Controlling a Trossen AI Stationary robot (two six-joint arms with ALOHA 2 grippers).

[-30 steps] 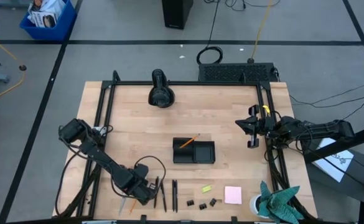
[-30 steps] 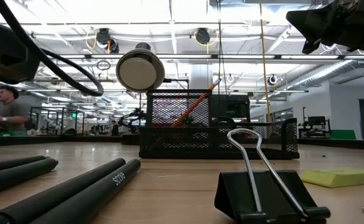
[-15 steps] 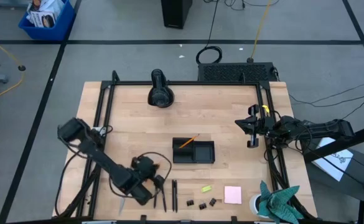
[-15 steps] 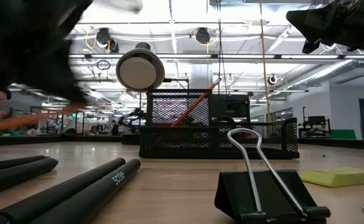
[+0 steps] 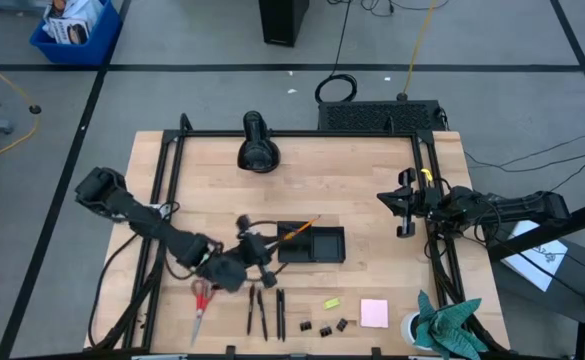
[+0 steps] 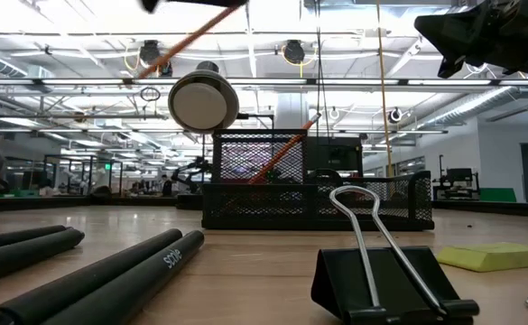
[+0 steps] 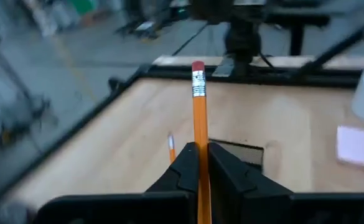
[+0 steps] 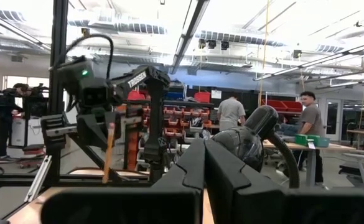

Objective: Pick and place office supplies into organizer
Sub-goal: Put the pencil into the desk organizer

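My left gripper hovers just left of the black organizer, shut on an orange pencil. That pencil also shows high in the low view. Another orange pencil leans in the organizer's left compartment. On the table near the near edge lie the red-handled scissors, black pens, binder clips, the yellow-green piece and the pink pad. My right gripper waits shut at the table's right edge. My left gripper pinches the orange pencil's shaft between its two fingers. The eraser end sticks out well past the fingertips. The pencil is lifted clear of the table and sits tilted, as the low view shows.
A black cylindrical device stands near the far edge. A teal-green potted plant sits at the near right corner. A black frame runs along the table's sides. Bare wood lies between the organizer and the far edge.
My left gripper has risen from the near edge beside the pens and moved toward the organizer, carrying the orange pencil up off the table. The scissors, hidden under the arm before, now show.
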